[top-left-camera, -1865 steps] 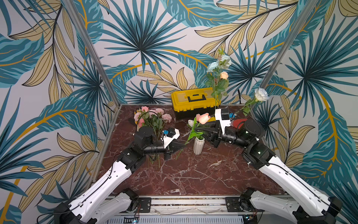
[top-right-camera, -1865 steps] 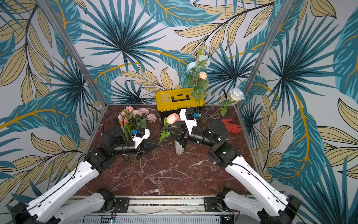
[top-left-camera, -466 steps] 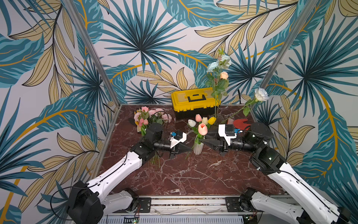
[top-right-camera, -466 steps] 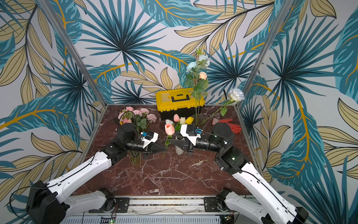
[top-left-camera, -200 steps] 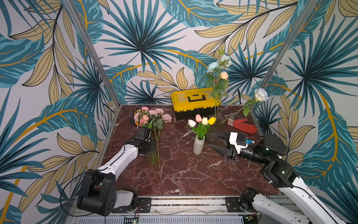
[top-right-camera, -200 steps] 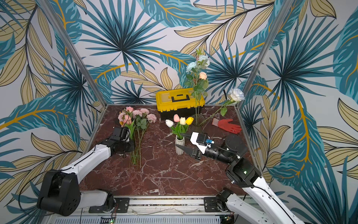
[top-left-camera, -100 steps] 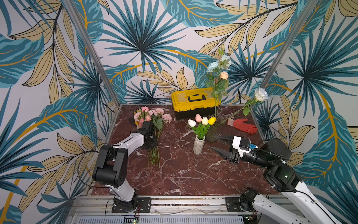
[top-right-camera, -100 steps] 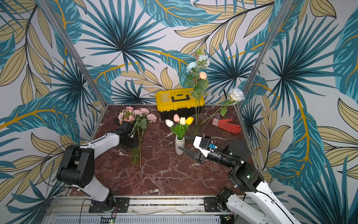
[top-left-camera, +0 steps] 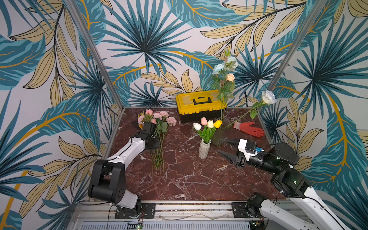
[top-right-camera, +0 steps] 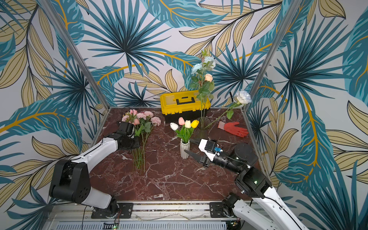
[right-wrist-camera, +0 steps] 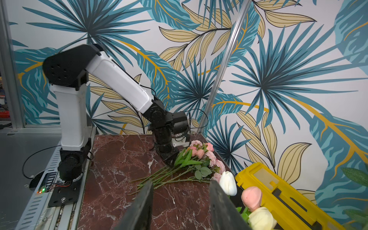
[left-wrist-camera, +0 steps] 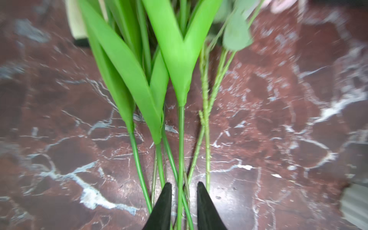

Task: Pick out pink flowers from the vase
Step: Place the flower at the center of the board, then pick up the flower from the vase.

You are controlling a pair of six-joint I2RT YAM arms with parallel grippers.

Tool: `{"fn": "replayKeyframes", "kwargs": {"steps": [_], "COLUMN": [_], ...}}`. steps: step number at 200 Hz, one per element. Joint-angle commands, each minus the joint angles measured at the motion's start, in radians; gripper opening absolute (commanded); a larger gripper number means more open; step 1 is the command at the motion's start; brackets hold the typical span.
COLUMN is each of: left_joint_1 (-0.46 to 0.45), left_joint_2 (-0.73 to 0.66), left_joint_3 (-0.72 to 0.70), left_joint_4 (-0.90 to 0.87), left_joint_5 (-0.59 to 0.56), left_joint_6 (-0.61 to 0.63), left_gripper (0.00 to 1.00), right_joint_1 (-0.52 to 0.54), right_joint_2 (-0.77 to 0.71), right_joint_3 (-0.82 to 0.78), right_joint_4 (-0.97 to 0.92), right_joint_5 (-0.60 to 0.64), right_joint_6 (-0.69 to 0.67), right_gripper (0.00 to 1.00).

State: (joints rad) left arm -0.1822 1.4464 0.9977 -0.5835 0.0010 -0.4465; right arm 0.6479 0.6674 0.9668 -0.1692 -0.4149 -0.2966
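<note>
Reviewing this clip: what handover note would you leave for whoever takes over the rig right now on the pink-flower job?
Left gripper: jaws a little apart around thin green stems, not clamped, over the pile of pink flowers lying on the table at its far left.
Right gripper: open, empty, beside the white ribbed vase.
Done: a bunch of pink blooms is out of the vase.
Left: one pink tulip stands in the white ribbed vase among white, cream and yellow ones. The glass vase shows no pink; leave it.
</note>
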Motion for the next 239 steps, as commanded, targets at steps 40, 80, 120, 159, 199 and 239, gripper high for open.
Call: {"fn": "replayKeyframes", "kwargs": {"steps": [40, 80, 120, 159, 199, 239], "left_joint_1": [-0.164, -0.232, -0.232, -0.23, -0.23, -0.229], "left_joint_2": [-0.31, -0.403, -0.504, -0.528, -0.585, -0.602], "left_joint_3": [-0.062, -0.099, -0.163, -0.19, -0.212, -0.215], "left_joint_4": [0.023, 0.142, 0.252, 0.252, 0.25, 0.25], "left_joint_5": [-0.052, 0.112, 0.175, 0.134, 0.097, 0.092], "left_joint_6": [0.01, 0.075, 0.135, 0.149, 0.131, 0.115], "left_gripper": [0.31, 0.35, 0.36, 0.36, 0.36, 0.37], "right_joint_1": [0.001, 0.001, 0.001, 0.002, 0.002, 0.002], "right_joint_2": [0.025, 0.137, 0.284, 0.428, 0.545, 0.646], "right_joint_3": [0.04, 0.075, 0.191, 0.307, 0.407, 0.486], "right_joint_4": [-0.177, -0.255, -0.342, -0.395, -0.424, -0.479], "right_joint_5": [0.229, 0.307, 0.335, 0.382, 0.417, 0.466], "right_joint_6": [0.133, 0.229, 0.313, 0.418, 0.513, 0.563], "right_gripper": [0.36, 0.27, 0.17, 0.1, 0.0, 0.0]}}
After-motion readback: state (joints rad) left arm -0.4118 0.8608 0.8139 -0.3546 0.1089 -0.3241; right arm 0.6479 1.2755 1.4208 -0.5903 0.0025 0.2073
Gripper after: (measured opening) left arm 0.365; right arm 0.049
